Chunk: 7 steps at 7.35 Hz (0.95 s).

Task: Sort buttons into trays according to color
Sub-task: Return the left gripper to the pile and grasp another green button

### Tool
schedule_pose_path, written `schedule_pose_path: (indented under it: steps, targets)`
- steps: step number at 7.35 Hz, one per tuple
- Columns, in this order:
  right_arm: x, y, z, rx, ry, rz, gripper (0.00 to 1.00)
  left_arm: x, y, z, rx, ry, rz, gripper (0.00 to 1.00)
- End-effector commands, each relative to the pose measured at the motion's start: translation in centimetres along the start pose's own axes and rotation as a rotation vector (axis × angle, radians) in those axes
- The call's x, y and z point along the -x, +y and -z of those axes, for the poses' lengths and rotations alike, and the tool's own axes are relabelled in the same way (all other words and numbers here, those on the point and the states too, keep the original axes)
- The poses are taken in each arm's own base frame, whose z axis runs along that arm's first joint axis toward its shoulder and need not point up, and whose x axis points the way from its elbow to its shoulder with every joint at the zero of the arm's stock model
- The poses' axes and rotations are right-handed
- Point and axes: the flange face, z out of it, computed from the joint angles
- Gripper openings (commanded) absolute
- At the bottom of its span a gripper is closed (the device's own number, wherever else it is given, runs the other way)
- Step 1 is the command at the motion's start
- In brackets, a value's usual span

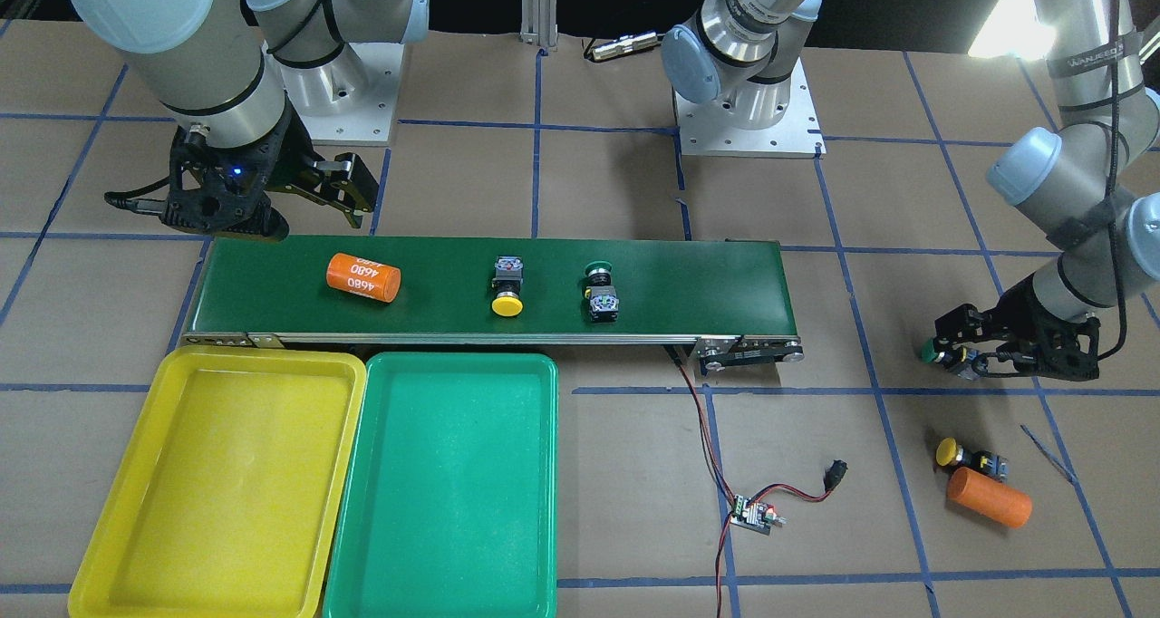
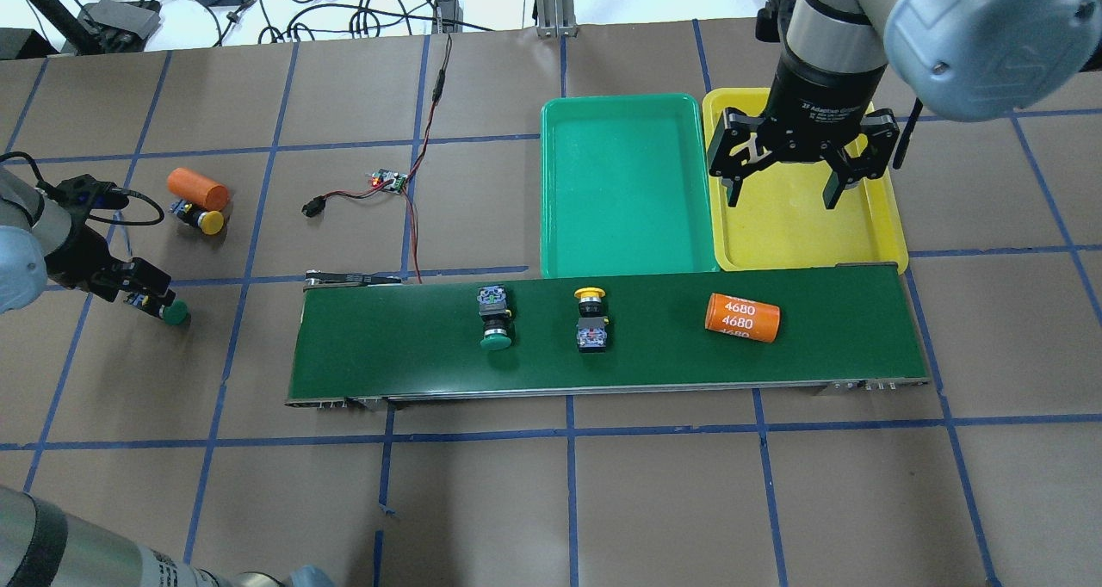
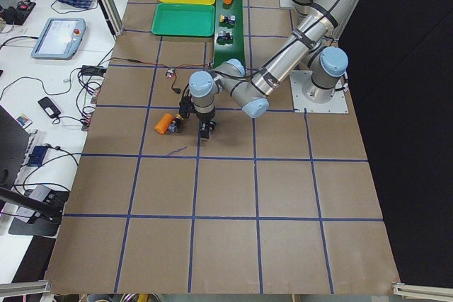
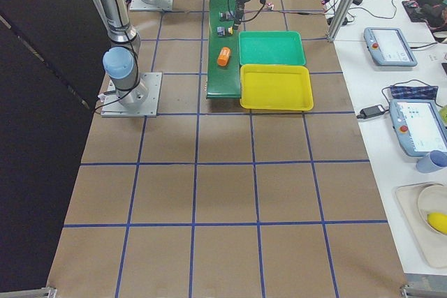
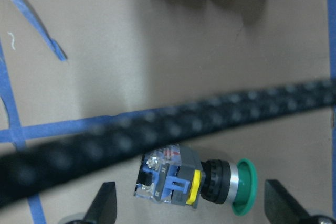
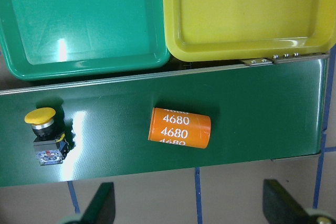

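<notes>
Here we are at the brown table (image 2: 654,501), with the long green conveyor belt (image 2: 654,363) across its middle. The yellow tray (image 1: 217,473) and green tray (image 1: 444,482) sit side by side against the belt's far edge at its right end, and both are bare. The right gripper (image 2: 783,193) hangs above the yellow tray's near rim, jaws apart and holding nothing. Below it on the belt lies an orange cylinder (image 2: 743,317), not ours to sort. Further along the belt we find a yellow button (image 2: 589,318), then a green button (image 2: 492,316), both on their sides with their long axes across the belt.

Off the belt's left end, a second orange cylinder (image 2: 198,188) touches another yellow button (image 2: 200,218). The action, though, is at the left gripper (image 5: 190,195), low over the table with its jaws apart. They straddle the last green button (image 1: 942,356). Its long axis runs from finger to finger, cap toward one and blue end toward the other. We'd judge that a close here pinches it end to end.
</notes>
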Motion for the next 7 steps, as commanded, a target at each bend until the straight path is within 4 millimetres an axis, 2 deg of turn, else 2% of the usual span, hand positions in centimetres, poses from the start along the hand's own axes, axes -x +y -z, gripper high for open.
schedule_pose_path:
  steps: [1,4,5,7]
  targets:
    - [0.0,0.1,0.0,0.002,-0.001,0.001,1.0,0.0,0.0,-0.7,0.008,0.012,-0.003,1.0]
    - [0.1,0.5,-1.3,0.029,0.005,0.016,1.0,-0.1,0.1,-1.3,0.018,0.019,-0.003,1.0]
    - [0.1,1.2,-1.8,0.039,0.0,0.016,1.0,-0.1,0.3,-1.9,0.03,0.02,-0.004,1.0]
    - [-0.1,4.4,-4.5,0.075,0.015,0.017,1.0,-0.1,0.2,-1.8,0.023,0.021,-0.002,1.0]
